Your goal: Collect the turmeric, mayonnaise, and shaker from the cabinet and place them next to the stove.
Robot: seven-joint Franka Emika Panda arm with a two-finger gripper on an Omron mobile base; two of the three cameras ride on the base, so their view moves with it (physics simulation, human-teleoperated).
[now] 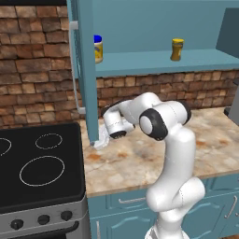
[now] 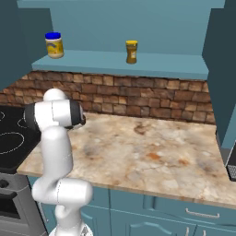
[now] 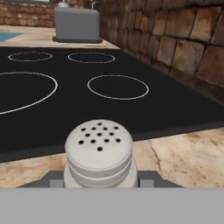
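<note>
Evidently holding the shaker between the gripper tips, low over the counter just beside the stove. Risking a topple if released before the base is resting flat; risking a slide onto the black glass if nudged sideways. Leaving the mayonnaise and turmeric standing well apart on the cabinet shelf. Working over marbled stone, with brick wall behind and a grey toaster beyond the burners.

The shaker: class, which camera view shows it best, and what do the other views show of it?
The hand view: the shaker sits close up between the fingertips, its holed top plain. The left base view shows a whitish bit below the hand; the right base view gives nothing clear of it.
</note>
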